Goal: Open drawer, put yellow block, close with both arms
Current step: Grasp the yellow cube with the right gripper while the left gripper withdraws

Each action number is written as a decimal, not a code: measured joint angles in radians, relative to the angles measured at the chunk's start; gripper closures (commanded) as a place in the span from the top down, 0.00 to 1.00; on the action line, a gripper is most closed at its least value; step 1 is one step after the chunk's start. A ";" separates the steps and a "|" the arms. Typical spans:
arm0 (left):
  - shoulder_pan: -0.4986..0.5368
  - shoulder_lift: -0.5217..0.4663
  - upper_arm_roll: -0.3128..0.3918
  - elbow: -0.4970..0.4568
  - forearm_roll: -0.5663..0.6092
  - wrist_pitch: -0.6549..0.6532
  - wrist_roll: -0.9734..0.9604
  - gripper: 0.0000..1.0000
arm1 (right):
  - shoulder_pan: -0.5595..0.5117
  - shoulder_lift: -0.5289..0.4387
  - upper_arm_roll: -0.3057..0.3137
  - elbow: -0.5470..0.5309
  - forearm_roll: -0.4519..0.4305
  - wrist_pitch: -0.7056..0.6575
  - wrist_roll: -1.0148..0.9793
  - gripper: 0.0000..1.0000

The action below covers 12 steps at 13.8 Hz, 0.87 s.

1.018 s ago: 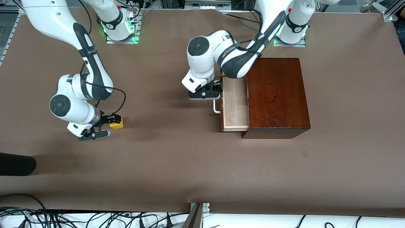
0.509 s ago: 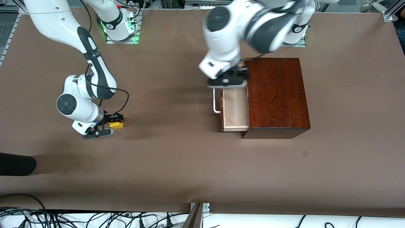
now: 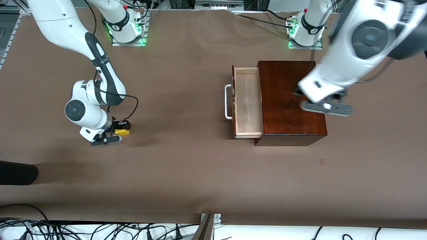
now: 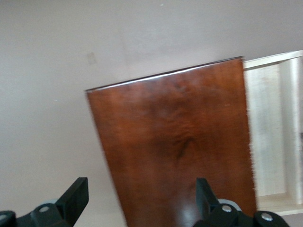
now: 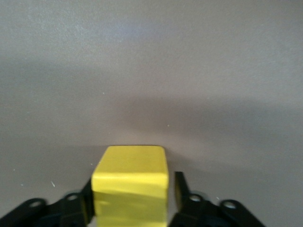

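Front view first: the drawer (image 3: 247,101) sat pulled out of the dark wooden box (image 3: 291,100), tray bare, long axis running toward and away from the camera, white handle (image 3: 228,101) facing the right arm's end of the tabletop (image 3: 186,173). The yellow block (image 3: 122,132) was well apart from it at that end, down on the tabletop with my right gripper (image 3: 115,130) around it. So the carry had to run along the tabletop toward the left arm's end, and the right arm was clearly the nearer one.

Left wrist view: left gripper (image 4: 142,201) hung over the box top, fingers spread wide, nothing in them.

Right wrist view: block sat squarely between the fingers (image 5: 182,191), which looked close on both faces. I judged it not yet gripped, fingers still closing.
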 measured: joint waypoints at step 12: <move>0.056 -0.294 0.245 -0.238 -0.125 0.126 0.221 1.00 | 0.058 -0.078 0.138 0.358 0.012 -0.454 -0.002 0.00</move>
